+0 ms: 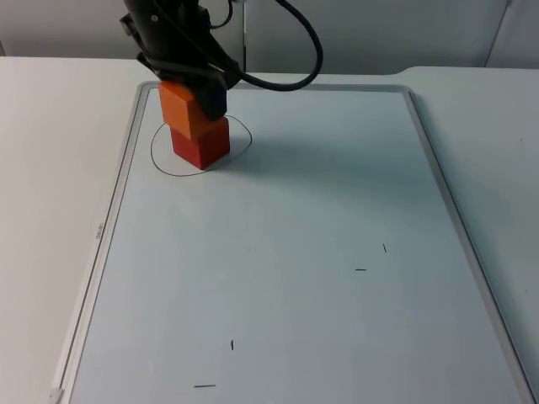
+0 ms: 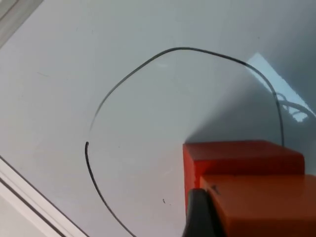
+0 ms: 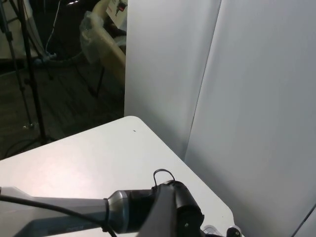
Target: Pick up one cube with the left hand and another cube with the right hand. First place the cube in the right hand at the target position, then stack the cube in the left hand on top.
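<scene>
While the left gripper [image 1: 192, 103] clamps the orange cube [image 1: 183, 108], it sits off-centre atop the red cube [image 1: 202, 143] inside the drawn circle [image 1: 158, 158], at eleven o'clock on the whiteboard [image 1: 337, 252].

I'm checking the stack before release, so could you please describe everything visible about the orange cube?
The orange cube is a plain, matte, solid-looking block, lighter than the red cube it rests on. It sits upright but offset, overhanging the red cube's edge, inside the drawn circle on the whiteboard. The left gripper is closed on it.
</scene>
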